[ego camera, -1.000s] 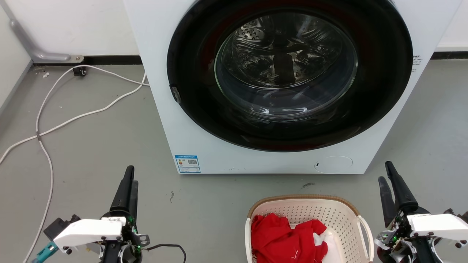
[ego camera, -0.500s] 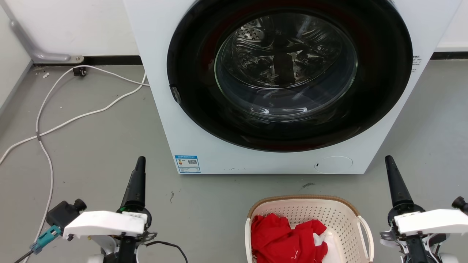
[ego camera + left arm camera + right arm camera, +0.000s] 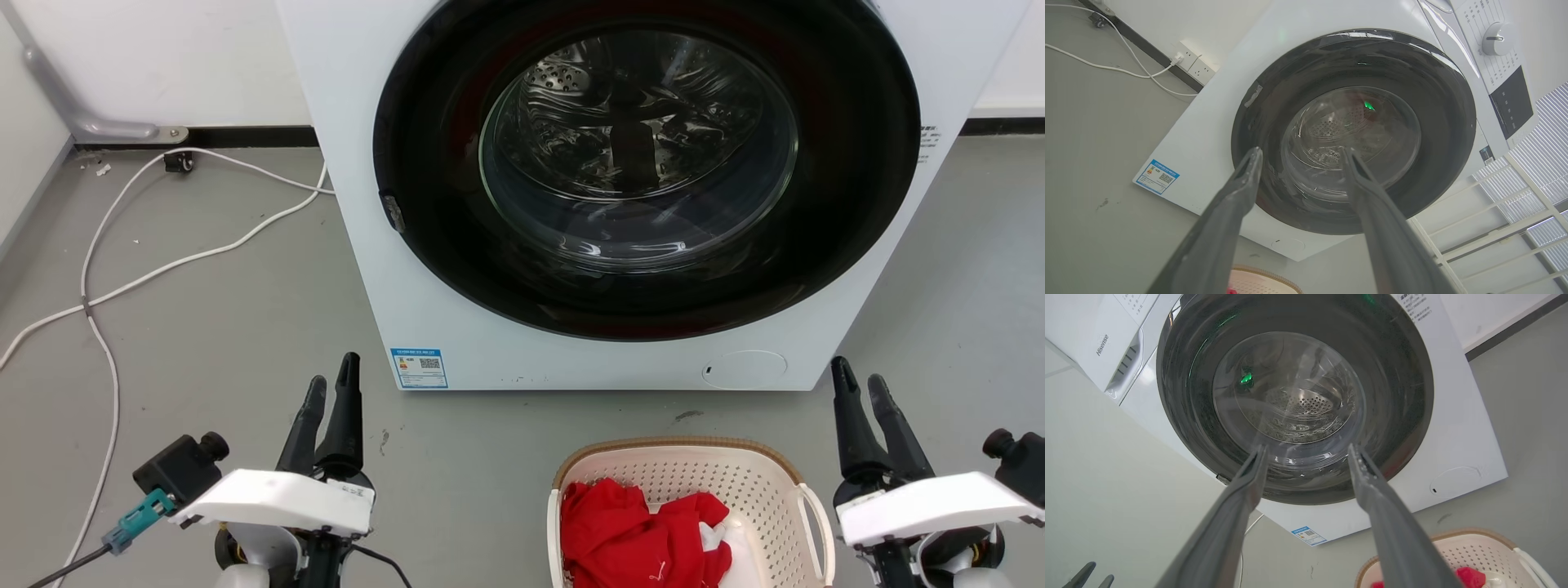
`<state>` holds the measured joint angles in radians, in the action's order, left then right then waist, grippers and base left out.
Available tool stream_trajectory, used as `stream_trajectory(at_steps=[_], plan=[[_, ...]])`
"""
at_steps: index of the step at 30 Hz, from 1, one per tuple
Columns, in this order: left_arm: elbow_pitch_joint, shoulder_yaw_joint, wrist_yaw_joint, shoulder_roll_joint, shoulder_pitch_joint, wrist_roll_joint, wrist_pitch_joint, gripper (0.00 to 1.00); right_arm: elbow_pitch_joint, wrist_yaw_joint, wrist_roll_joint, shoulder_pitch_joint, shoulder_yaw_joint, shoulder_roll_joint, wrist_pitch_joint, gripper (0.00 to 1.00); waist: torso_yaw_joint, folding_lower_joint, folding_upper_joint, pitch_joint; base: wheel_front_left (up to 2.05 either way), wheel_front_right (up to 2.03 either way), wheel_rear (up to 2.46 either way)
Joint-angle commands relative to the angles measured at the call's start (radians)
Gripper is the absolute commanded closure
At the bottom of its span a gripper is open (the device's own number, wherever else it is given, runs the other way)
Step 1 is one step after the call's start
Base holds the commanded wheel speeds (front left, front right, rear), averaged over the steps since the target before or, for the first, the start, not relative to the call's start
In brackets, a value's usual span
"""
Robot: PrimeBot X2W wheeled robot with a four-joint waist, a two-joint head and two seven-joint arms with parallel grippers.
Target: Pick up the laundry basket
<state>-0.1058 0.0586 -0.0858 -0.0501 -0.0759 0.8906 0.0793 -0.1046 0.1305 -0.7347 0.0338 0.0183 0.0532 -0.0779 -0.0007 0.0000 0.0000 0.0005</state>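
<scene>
Both grippers stand parted and empty: our left gripper (image 3: 333,374) is well off to the left over the floor (image 3: 204,343), and our right gripper (image 3: 856,373) is just beside the laundry basket (image 3: 735,482). It sits before the washer (image 3: 424,310), between our arms but far nearer the right, white loop handle (image 3: 816,523) close by that wrist (long axis unclear, the bottom edge cuts it off). Fingertips point past it, so we judge both must drop back and down.

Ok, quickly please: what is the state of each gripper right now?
Left gripper: open, fingers apart, holding nothing.
Right gripper: open, fingers apart, holding nothing.
</scene>
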Motion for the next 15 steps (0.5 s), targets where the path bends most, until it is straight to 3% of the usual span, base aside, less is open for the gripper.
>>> stream_trajectory(at_steps=[1,15], plan=[[0.012,0.004,0.005,-0.003,-0.005,-0.031,0.009,0.0,0.017,0.0,0.035,-0.003,-0.004,0.0,-0.009,0.0,0.0,0.0,0.0,0.0,0.0,0.0,0.0],[-0.013,0.027,0.031,-0.002,0.003,-0.253,0.051,0.0,0.022,0.0,0.247,-0.014,-0.021,-0.001,-0.036,0.0,0.001,0.0,0.0,-0.002,0.0,0.0,0.0]])
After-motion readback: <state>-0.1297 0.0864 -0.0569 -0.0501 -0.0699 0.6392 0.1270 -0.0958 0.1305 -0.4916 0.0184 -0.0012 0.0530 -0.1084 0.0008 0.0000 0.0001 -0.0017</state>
